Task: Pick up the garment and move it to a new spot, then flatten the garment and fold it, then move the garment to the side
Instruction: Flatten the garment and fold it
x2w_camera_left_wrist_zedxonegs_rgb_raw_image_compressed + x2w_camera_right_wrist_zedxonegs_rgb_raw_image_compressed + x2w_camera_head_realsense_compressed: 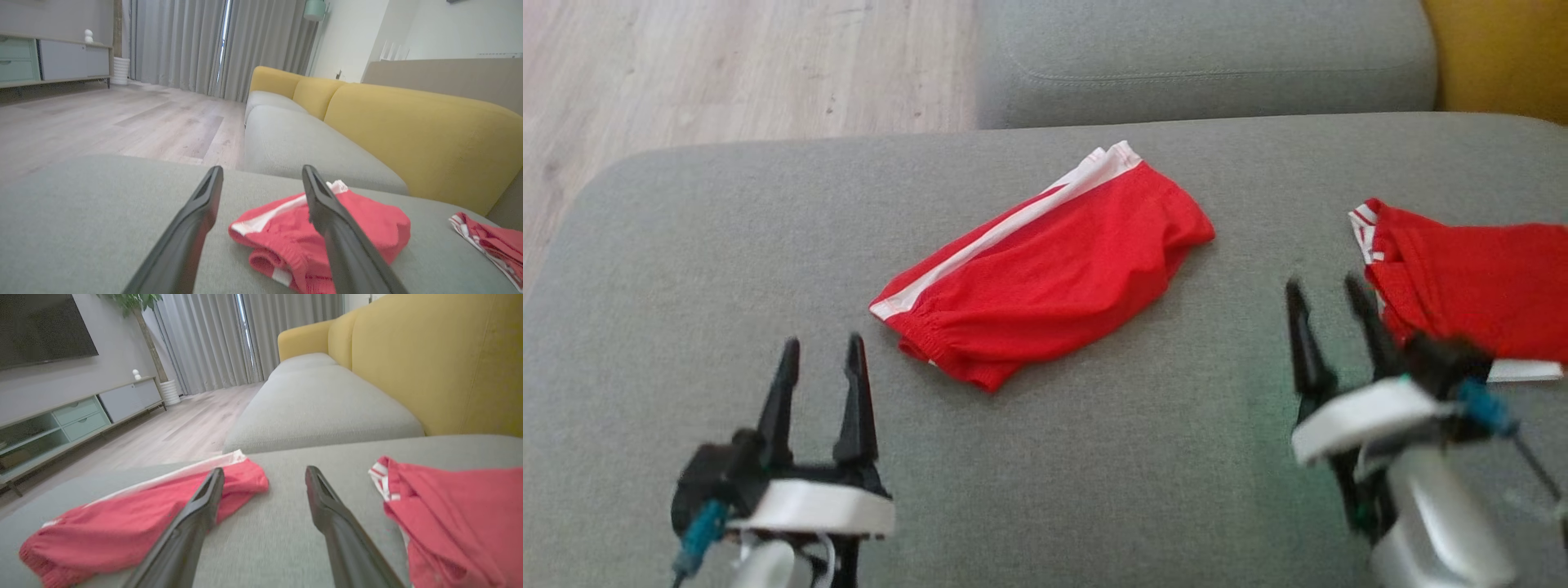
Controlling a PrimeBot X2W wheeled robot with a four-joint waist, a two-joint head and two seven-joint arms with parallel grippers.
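Two dark fingers of the left gripper (pixel 822 341) are seen at the lower left of the head view, spread apart with nothing between them, poised over the grey cushion (pixel 654 310). The right gripper (pixel 1321 284) is seen at the lower right, its fingers likewise held wide and clamped on nothing.

The red shorts (pixel 1045 269) are laid near the middle of the cushion, folded into a slanted bundle. A white side stripe is turned toward the far left, and the gathered waistband is turned toward the left gripper. Bare cushion is found between the left gripper and the waistband. In the left wrist view one finger is seen across the shorts, though no contact can be made out.

A second red garment (pixel 1478 278), trimmed with white, is spread at the right edge of the cushion, just beside the right gripper. The outer finger is seen against its hem, and whether it is touched cannot be told. The two red pieces are kept well apart by a stretch of grey fabric.

Behind the cushion another grey seat (pixel 1201 65) is set, with a yellow backrest (pixel 1503 57) at its right. A wooden floor (pixel 727 65) is seen to the left, and grey curtains (pixel 184 45), a low cabinet (pixel 53 61) and a dark screen (pixel 41 326) are seen beyond
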